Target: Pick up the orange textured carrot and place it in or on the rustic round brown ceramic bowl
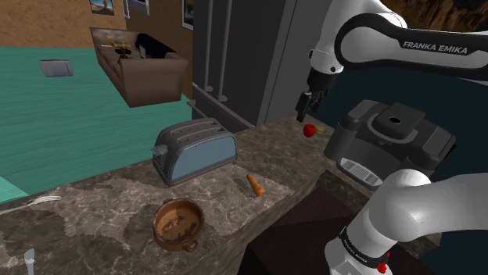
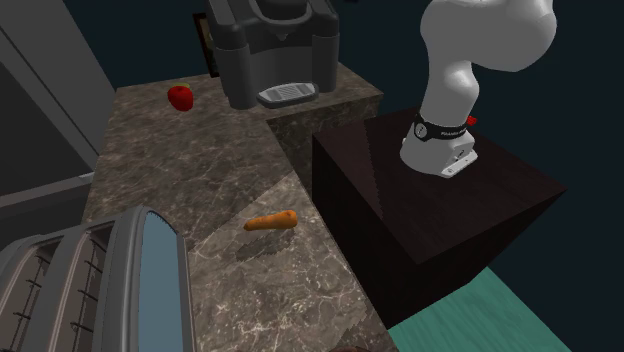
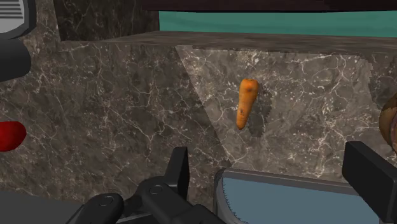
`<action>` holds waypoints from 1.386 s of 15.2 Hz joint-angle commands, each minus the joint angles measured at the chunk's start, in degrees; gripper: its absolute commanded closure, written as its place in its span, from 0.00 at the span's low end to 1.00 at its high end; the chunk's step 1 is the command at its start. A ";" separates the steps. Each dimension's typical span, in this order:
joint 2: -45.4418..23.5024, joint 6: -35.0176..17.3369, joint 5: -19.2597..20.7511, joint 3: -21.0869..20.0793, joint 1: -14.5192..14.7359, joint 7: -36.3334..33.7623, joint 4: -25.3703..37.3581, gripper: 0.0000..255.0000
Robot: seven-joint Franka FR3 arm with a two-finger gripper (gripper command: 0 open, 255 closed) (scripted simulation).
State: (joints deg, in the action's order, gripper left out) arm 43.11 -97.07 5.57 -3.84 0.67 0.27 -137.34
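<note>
An orange carrot [image 1: 255, 184] lies on the dark marble counter [image 1: 117, 203], between the toaster and the counter's front edge; it also shows as the carrot [image 2: 271, 221] and the carrot [image 3: 246, 102]. The round brown bowl [image 1: 177, 224] stands on the counter toward the shoulder view's lower left; a sliver of the bowl [image 3: 389, 125] shows in the wrist view. My black gripper [image 1: 307, 108] hangs high above the counter, well away from the carrot. In the wrist view the gripper [image 3: 270, 175] stands open with nothing between its fingers.
A blue-and-grey toaster [image 1: 194, 151] sits behind the carrot. A small red fruit [image 1: 311, 130] lies near a dark coffee machine [image 1: 389, 141]. The dark stand [image 2: 430, 210] adjoins the counter. A brown sofa [image 1: 139, 64] stands on the teal floor beyond.
</note>
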 commanded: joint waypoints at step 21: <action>-29.66 -41.92 2.40 -1.12 -3.55 -9.99 -14.44 0.00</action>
State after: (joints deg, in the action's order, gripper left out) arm 15.42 -136.72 7.62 -4.83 -2.66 -8.98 -151.51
